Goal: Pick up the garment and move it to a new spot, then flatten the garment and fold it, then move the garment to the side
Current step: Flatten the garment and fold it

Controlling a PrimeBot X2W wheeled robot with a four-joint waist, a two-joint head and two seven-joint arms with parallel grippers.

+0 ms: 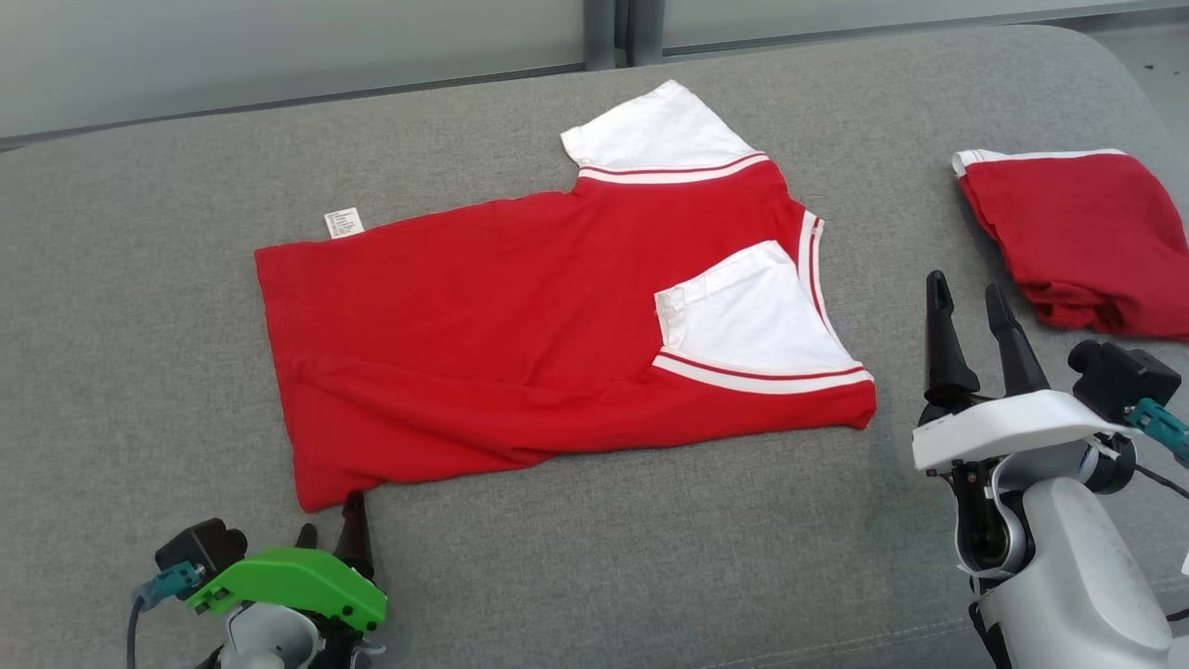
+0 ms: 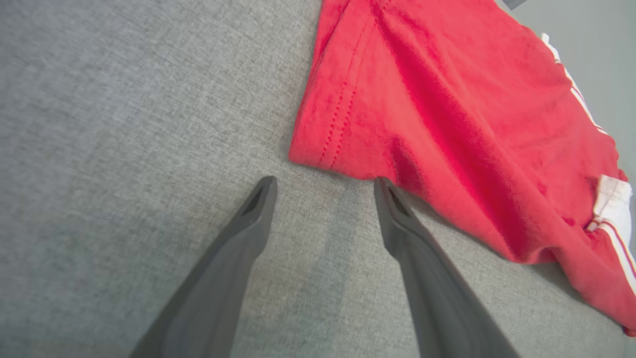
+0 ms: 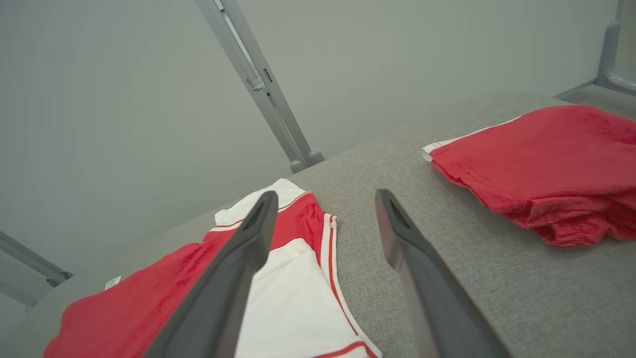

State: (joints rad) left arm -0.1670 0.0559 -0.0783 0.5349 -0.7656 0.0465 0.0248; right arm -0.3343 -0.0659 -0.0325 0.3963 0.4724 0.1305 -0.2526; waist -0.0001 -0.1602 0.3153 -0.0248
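Jaws of both grippers stand fully apart and hold nothing. The left gripper [image 1: 330, 520] hovers low at the near hem corner of the garment [image 1: 520, 353], one fingertip at the cloth's edge and the other over bare grey. The right gripper [image 1: 966, 283] is raised near the collar end, well clear of the cloth.

The garment, a red shirt with white sleeves, lies roughly flat in the middle of the surface [image 1: 139, 372]. Its near sleeve [image 1: 743, 316] is turned in over the body, its far sleeve [image 1: 659, 125] juts out, and a care label [image 1: 344, 222] shows at the far hem.

The step in hand appears to be the fold. To do it well, the left jaws should probably straddle the hem corner and close on every layer there. The right jaws should take the matching shoulder end, so both ends lift together and the edge stays straight. Soft ridges near the hem suggest a smoothing pull beforehand.

The surface is grey, woven and padded-looking, with rounded corners. A second folded red garment [image 1: 1087, 242] rests toward its right end. Pale panels and a metal post [image 3: 258, 84] stand behind.
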